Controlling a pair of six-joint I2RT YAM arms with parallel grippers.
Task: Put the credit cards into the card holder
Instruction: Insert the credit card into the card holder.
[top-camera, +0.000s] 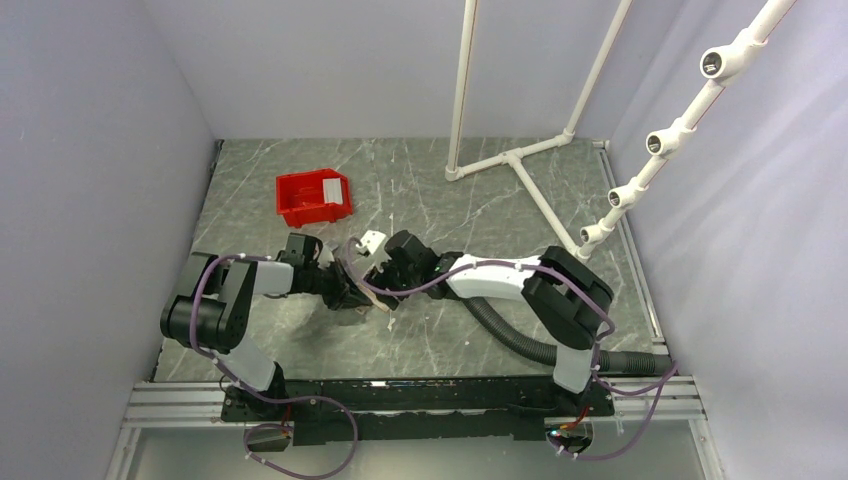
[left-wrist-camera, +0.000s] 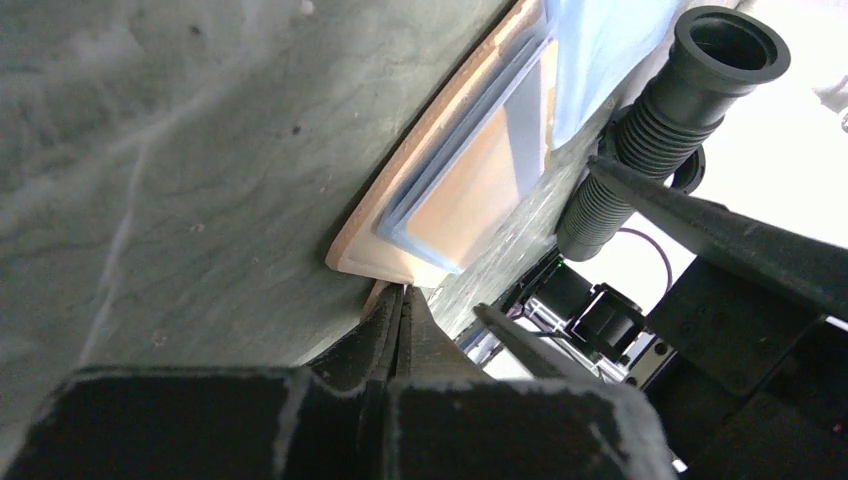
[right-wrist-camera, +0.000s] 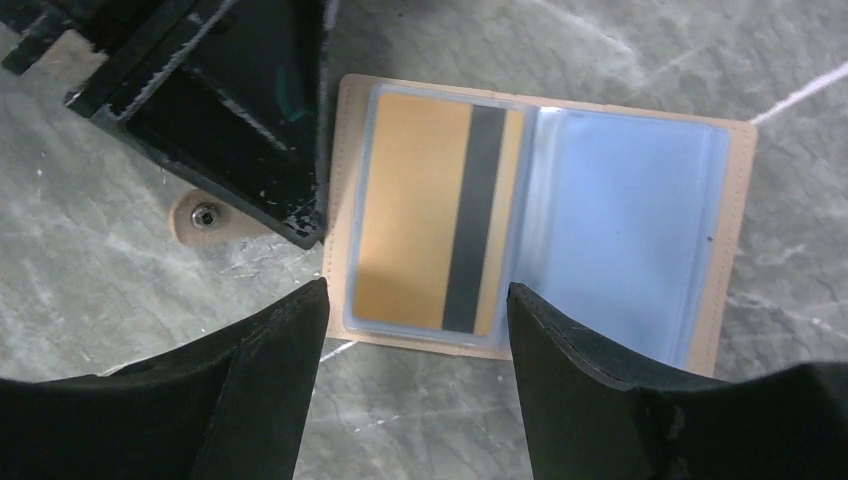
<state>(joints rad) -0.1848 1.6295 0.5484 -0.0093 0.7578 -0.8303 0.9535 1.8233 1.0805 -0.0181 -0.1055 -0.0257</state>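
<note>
step: seating cards. The card holder (right-wrist-camera: 735, 230) is open and held tilted up off the table (top-camera: 450, 330); looks like at least one card is in
gold card (right-wrist-camera: 410, 210): in the left clear pocket, stripe side up, fully inside as far as I can see
right pocket: pale blue; whether there is a card in it is hard to read through the plastic, no top edge stands out
another card: a pale grey flat piece (top-camera: 335, 188) in the red bin (top-camera: 290, 187), probably the whitish one, well apart from the holder
left gripper (left-wrist-camera: 403, 300): clenched, fingers pressed together at the holder's left corner by the snap tab (right-wrist-camera: 205, 215). Whether it is the tab or the corner that is pinched, cannot tell
right gripper (right-wrist-camera: 418, 300): released, jaws wide, hovering over the gold-card side and touching nothing
next move (judgement): right arm stays at the holder and closes its gripper there while left keeps the holder up. A thin card flat in a walled bin calls for tipping it up or dragging it to a wall
edges: the pocket mouths are narrow, so the card must come in low and square to the slot
room: bare table near-right of the holder. The way to the bin passes over the left gripper, so lift first. The white pipe frame (top-camera: 520, 160) is far back and out of the way
</note>
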